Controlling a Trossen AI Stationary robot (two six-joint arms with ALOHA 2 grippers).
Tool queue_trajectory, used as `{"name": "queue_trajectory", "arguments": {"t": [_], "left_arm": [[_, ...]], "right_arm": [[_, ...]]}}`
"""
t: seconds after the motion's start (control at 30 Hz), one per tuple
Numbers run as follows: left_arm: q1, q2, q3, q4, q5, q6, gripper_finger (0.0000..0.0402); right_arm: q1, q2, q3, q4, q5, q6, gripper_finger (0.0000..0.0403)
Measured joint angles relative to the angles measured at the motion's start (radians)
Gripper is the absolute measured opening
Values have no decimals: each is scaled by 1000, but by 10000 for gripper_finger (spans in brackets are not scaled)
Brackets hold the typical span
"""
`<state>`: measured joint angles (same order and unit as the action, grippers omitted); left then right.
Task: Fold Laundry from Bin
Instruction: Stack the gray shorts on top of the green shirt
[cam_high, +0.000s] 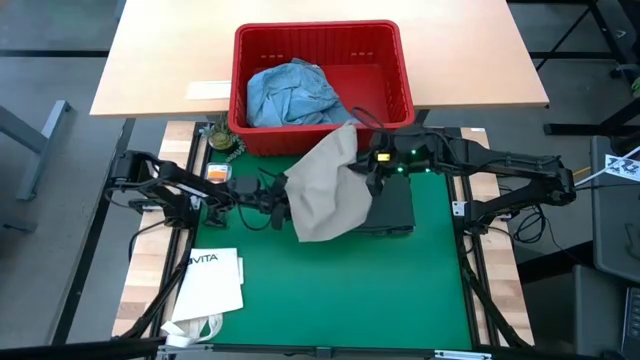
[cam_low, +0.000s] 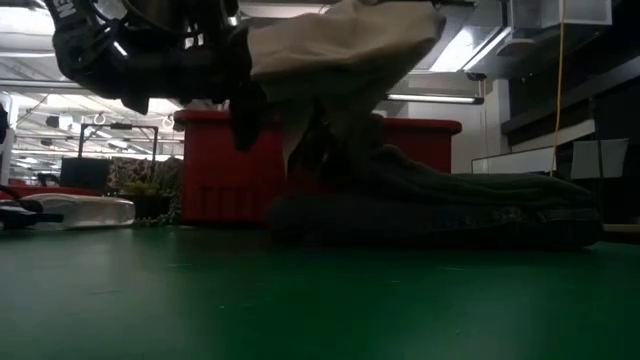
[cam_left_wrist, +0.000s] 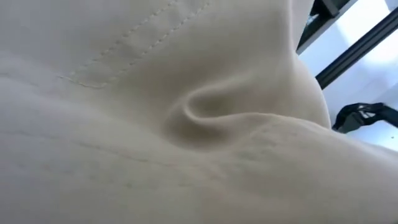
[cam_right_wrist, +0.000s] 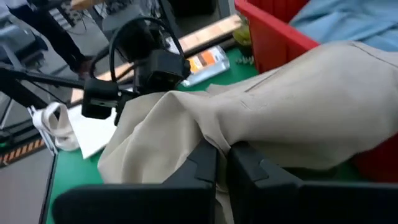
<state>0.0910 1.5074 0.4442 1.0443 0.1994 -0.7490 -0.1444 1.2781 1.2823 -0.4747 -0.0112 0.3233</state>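
Observation:
A khaki-tan garment (cam_high: 325, 190) hangs spread in the air over the green mat (cam_high: 350, 300), between my two grippers. My right gripper (cam_high: 372, 170) is shut on its end nearest the bin. My left gripper (cam_high: 278, 197) is at the garment's left edge, and the cloth (cam_left_wrist: 199, 112) fills the left wrist view and hides the gripper. The red bin (cam_high: 390, 50) stands beyond the mat's far edge with light blue denim (cam_high: 290, 95) inside. A dark folded garment (cam_high: 395, 212) lies flat on the mat under the khaki's right part. My right gripper pinches a fold of the khaki cloth (cam_right_wrist: 219, 144) between its two fingers (cam_right_wrist: 249, 167), coming from the table's right and slanting down. How many layers are in the fold I cannot tell. The garment is lifted and sags slack toward the left arm (cam_right_wrist: 163, 68).
A white paper bag printed VITA (cam_high: 210, 285) lies at the mat's near left corner. An orange packet (cam_high: 219, 172) and a small plant (cam_high: 220, 138) sit at the far left, beside the bin. The near half of the mat is bare green.

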Motion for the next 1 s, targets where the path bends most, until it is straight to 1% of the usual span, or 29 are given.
{"name": "queue_trajectory", "arguments": {"t": [0.07,0.2,0.33,0.6,0.77,0.87,1.0], "left_arm": [[17,-16,0,-3,18,-1,139],[44,-66,0,-3,84,-5,122],[65,-129,0,-18,132,-8,104],[90,-217,0,-42,204,-8,84],[107,-246,0,-45,205,-4,79],[107,-246,0,-69,198,-1,78],[107,-245,0,-122,164,23,78]], "right_arm": [[0,0,0,22,-1,0,15],[0,0,0,82,-9,0,15],[0,8,0,136,-35,0,15],[0,20,0,170,-54,-18,15],[0,20,0,224,-66,-19,15],[0,20,0,203,-70,-48,15],[0,20,0,178,-70,-62,15]]}}
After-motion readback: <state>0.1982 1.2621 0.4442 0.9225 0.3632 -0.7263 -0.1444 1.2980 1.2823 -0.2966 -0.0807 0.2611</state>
